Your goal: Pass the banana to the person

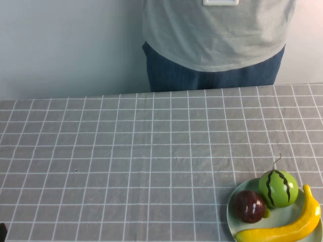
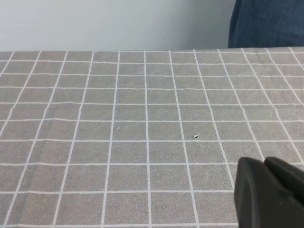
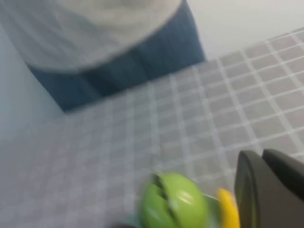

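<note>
The yellow banana lies along the near right rim of a pale plate at the table's near right corner. Its tip also shows in the right wrist view. The person, in a grey T-shirt and blue jeans, stands behind the table's far edge; no hand shows. My right gripper hovers just beside the banana and plate with its fingers together, holding nothing. My left gripper is shut and empty over bare cloth on the left side. Only a bit of my left gripper shows in the high view.
A green striped melon and a dark red fruit share the plate with the banana; the melon also shows in the right wrist view. A grey checked cloth covers the table.
</note>
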Controlling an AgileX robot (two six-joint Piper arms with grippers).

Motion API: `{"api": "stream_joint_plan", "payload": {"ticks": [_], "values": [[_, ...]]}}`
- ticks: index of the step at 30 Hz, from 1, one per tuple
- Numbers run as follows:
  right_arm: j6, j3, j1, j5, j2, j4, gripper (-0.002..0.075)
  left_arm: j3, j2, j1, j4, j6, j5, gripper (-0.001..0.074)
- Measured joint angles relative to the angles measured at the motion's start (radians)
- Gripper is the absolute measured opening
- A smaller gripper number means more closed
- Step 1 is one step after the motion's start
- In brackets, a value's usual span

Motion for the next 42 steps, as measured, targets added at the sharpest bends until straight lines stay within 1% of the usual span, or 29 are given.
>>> {"api": "stream_joint_plan", "payload": {"ticks": [1,5,8,11,14,17,25,33,38,42], "values": [[0.0,0.0,0.0,0.0,0.0,0.014,-0.0006,0.0,0.0,0.0,0.0,0.0,0.0,-0.0005],[0.009,0.0,0.0,-0.078,0.0,0.231,-0.0006,0.0,0.0,0.0,0.0,0.0,0.0,-0.0005],[0.003,0.0,0.0,-0.1,0.0,0.298,-0.0006,0.0,0.0,0.0,0.0,0.0,0.0,-0.0005],[-0.033,0.0,0.0,-0.104,0.0,0.298,-0.0006,0.0,0.0,0.0,0.0,0.0,0.0,-0.0005],[-0.107,0.0,0.0,-0.09,0.0,0.283,-0.0006,0.0,0.0,0.0,0.0,0.0,0.0,-0.0005],[-0.136,0.0,0.0,-0.083,0.0,0.279,-0.0008,0.0,0.0,0.0,0.0,0.0,0.0,-0.0005],[-0.149,0.0,0.0,-0.078,0.0,0.293,-0.0006,0.0,0.0,0.0,0.0,0.0,0.0,-0.0005],[-0.149,0.0,0.0,-0.07,0.0,0.366,-0.0005,0.0,0.0,0.0,0.0,0.0,0.0,-0.0005],[-0.149,-0.044,0.0,0.025,0.009,0.386,-0.0001,0.0,0.0,0.0,0.0,0.0,0.0,-0.0005],[-0.141,-0.181,0.0,0.209,0.117,0.334,-0.0001,0.0,0.0,0.0,0.0,0.0,0.0,-0.0005]]}}
